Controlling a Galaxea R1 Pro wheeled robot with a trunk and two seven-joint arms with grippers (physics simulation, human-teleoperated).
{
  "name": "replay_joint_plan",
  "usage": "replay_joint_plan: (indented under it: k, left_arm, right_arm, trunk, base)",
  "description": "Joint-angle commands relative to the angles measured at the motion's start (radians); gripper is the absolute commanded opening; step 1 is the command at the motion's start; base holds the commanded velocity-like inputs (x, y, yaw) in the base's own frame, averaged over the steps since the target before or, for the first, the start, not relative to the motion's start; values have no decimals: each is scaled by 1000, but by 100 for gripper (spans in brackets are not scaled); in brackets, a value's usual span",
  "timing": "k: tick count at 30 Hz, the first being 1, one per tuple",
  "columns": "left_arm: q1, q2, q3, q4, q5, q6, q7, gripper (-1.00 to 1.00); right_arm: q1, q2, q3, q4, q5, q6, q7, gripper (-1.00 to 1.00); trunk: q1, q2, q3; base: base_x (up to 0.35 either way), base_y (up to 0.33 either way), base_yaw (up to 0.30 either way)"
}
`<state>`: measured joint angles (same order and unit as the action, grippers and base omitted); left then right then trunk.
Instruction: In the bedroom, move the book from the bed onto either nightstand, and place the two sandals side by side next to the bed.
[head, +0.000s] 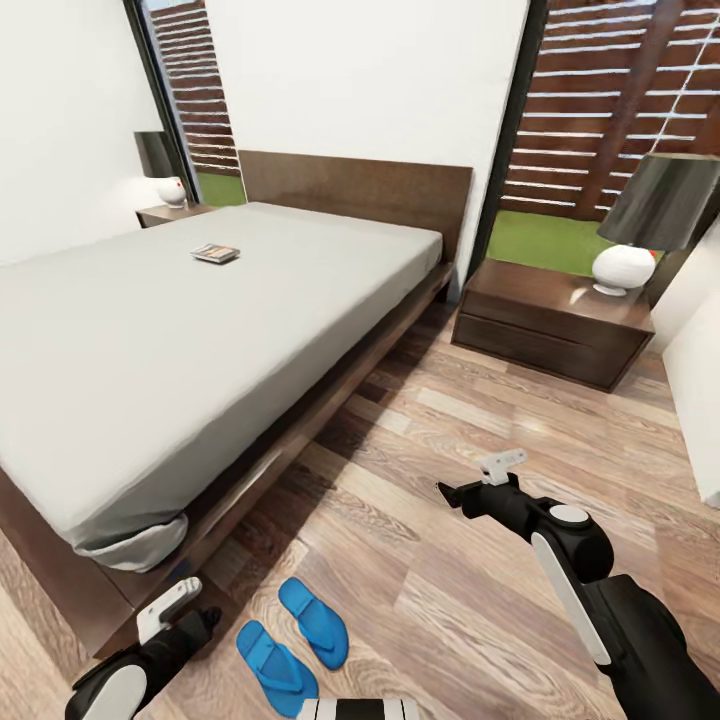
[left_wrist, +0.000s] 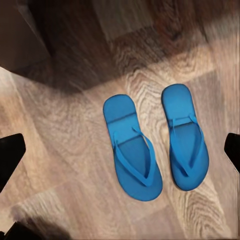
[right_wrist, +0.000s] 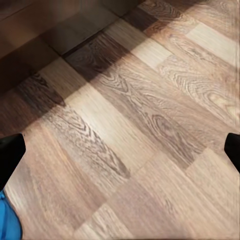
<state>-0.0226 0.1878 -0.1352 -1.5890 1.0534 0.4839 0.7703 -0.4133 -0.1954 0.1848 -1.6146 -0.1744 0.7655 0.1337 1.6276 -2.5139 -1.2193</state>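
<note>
1. Both sandals (head: 294, 643) are lying side by side on the floor (head: 450, 560) by the bed (head: 150, 350) corner, so that half looks done.
2. The left gripper (head: 175, 610) and right gripper (head: 480, 480) are hovering wide open, holding nothing.
3. The book (head: 215, 253) is sitting on the mattress (untouched, I judge); carrying it to the nightstand (head: 548, 320) is remaining.

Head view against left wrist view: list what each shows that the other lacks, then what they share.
Head view alone: the book lying on the mattress, a nightstand with a lamp, the right claw, the left claw.

Left wrist view alone: the strap detail on each sandal.

Shared: the bed's corner, both blue sandals side by side on the plank floor.
</note>
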Motion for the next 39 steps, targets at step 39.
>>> replay_joint_plan:
  k: [39]
  left_arm:
    - [-252, -80, -58, 213, 8, 109, -37, 100]
  right_arm:
    - [-6, 1, 1, -1, -3, 44, 0, 100]
  trunk:
    - [-18, 9, 150]
  base:
    - [0, 0, -267]
